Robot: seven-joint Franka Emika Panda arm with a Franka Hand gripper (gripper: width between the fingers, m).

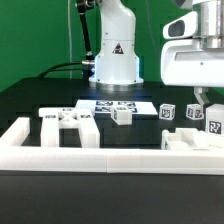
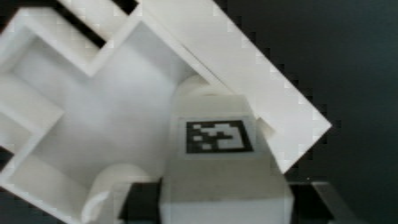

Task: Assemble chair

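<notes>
In the wrist view a white chair block with a black-and-white tag (image 2: 217,136) sits between the two dark fingers (image 2: 143,200) of my gripper (image 2: 222,203), which is shut on its sides. Under the block lie larger white chair parts (image 2: 196,55), set at an angle. In the exterior view my gripper (image 1: 200,102) hangs low at the exterior view's right, over the tagged block (image 1: 196,113) and another tagged part (image 1: 213,125). More chair parts lie apart: a wide tagged piece (image 1: 68,122), a small block (image 1: 121,116) and a tagged cube (image 1: 167,112).
A long white border rail (image 1: 100,155) runs along the front of the black table. The marker board (image 1: 118,104) lies flat before the robot's base (image 1: 116,60). A low white part (image 1: 185,141) rests just behind the rail at the exterior view's right.
</notes>
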